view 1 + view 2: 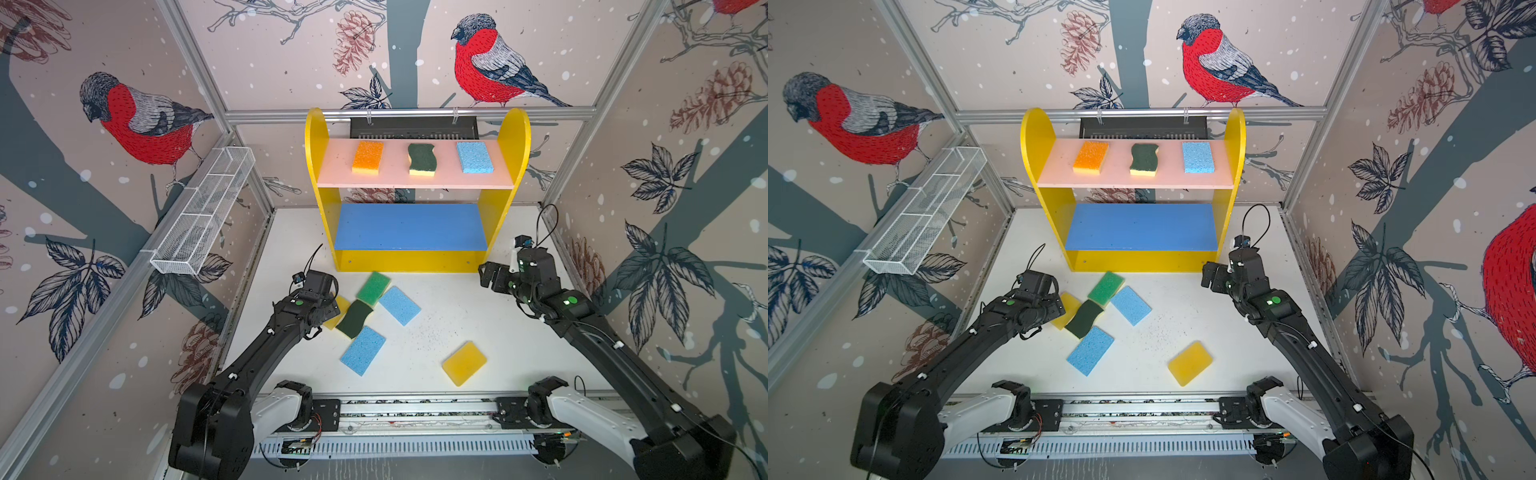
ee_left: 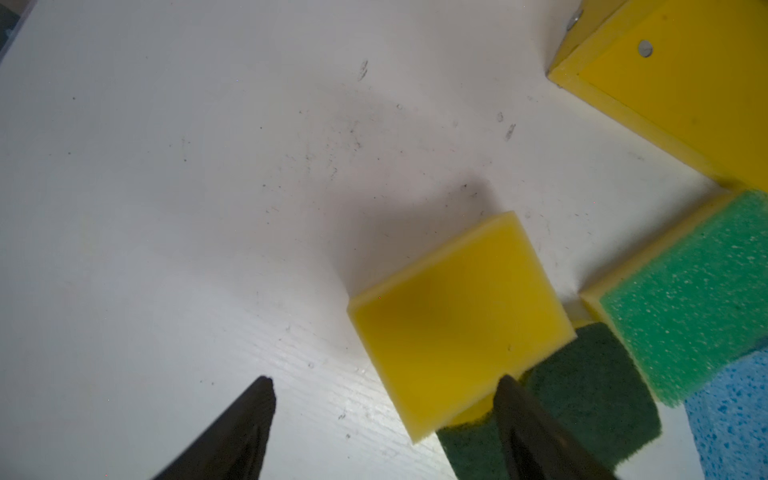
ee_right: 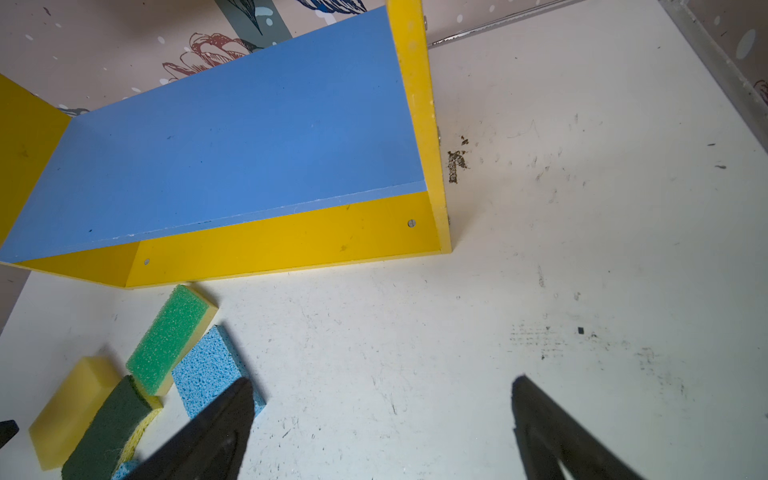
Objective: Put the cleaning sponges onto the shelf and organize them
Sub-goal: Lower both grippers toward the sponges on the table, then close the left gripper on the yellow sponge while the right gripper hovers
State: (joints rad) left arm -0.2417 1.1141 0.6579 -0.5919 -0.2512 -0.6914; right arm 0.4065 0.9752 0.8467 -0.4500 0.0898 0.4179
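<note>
The yellow shelf (image 1: 316,141) stands at the back. Its pink upper board carries an orange sponge (image 1: 368,157), a wavy dark-green scourer (image 1: 422,159) and a light blue sponge (image 1: 474,157); the blue middle board (image 3: 249,137) is bare. On the table lie a green sponge (image 1: 373,288), two light blue ones (image 1: 400,305) (image 1: 363,350), a dark-green scourer (image 1: 354,318) and a yellow sponge (image 1: 464,363). My left gripper (image 2: 385,380) is open over another yellow sponge (image 2: 453,316), one finger above the scourer (image 2: 590,374). My right gripper (image 3: 382,381) hangs open over bare table by the shelf's right foot.
A white wire-mesh basket (image 1: 203,212) hangs on the left wall. A black box (image 1: 413,126) sits behind the shelf. Dark crumbs (image 1: 432,332) dot the white table. The arms' mounting rail (image 1: 415,409) runs along the front edge.
</note>
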